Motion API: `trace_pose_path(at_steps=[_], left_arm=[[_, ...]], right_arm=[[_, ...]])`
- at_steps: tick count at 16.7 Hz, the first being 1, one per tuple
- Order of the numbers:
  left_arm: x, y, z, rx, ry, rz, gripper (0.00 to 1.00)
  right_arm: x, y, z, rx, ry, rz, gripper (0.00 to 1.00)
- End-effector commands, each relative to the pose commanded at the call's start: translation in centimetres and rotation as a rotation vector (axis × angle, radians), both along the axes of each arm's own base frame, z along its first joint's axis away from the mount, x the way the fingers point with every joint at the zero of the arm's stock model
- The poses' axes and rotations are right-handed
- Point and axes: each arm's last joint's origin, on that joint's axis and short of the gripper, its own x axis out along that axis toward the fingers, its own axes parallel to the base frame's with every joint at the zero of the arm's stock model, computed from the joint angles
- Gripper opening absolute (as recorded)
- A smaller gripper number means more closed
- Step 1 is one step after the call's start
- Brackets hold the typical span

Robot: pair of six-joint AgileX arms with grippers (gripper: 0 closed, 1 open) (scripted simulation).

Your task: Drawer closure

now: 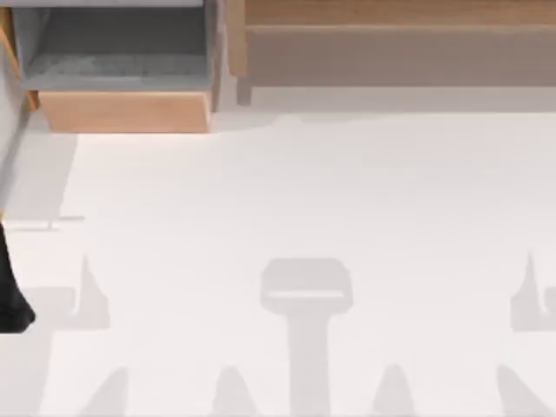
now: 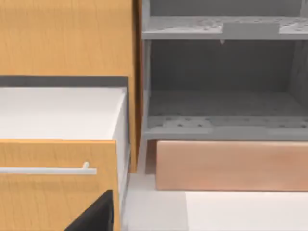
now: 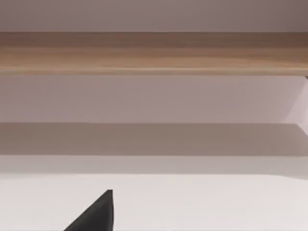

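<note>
The open wooden drawer with a white inside (image 1: pixel 122 78) juts from the wood cabinet (image 1: pixel 391 35) at the far left of the white bench (image 1: pixel 304 191). In the left wrist view its front panel with a pale bar handle (image 2: pixel 48 170) sits near our left tool (image 2: pixel 96 216); our right tool (image 3: pixel 96 214) faces the cabinet, farther right. We cannot tell either tool's state. A push off-centre on the panel might skew the drawer and jam it.

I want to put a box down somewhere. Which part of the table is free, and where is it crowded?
The white table is bare from the open drawer and wooden shelf unit at the far edge down to the near edge. It is crowded only at the far left, by the drawer and the left arm.
</note>
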Motion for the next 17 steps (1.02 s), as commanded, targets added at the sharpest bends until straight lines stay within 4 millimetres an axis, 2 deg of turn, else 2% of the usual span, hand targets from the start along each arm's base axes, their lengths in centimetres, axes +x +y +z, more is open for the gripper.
trace_pose_path(at_steps=[4, 9, 13, 17], left_arm=[[0.1, -0.3, 0.8, 0.000, -0.016, -0.004, 1.00], [1.6, -2.0, 4.9, -0.014, -0.063, -0.007, 1.00], [4.9, -5.4, 7.4, -0.015, -0.030, 0.000, 1.00], [8.0, -10.5, 8.0, 0.000, 0.001, 0.000, 1.00]], right_arm=[[0.0, 0.0, 0.0, 0.000, 0.000, 0.000, 1.00], [0.0, 0.0, 0.0, 0.000, 0.000, 0.000, 1.00], [0.0, 0.0, 0.0, 0.000, 0.000, 0.000, 1.00], [0.0, 0.0, 0.0, 0.000, 0.000, 0.000, 1.00]])
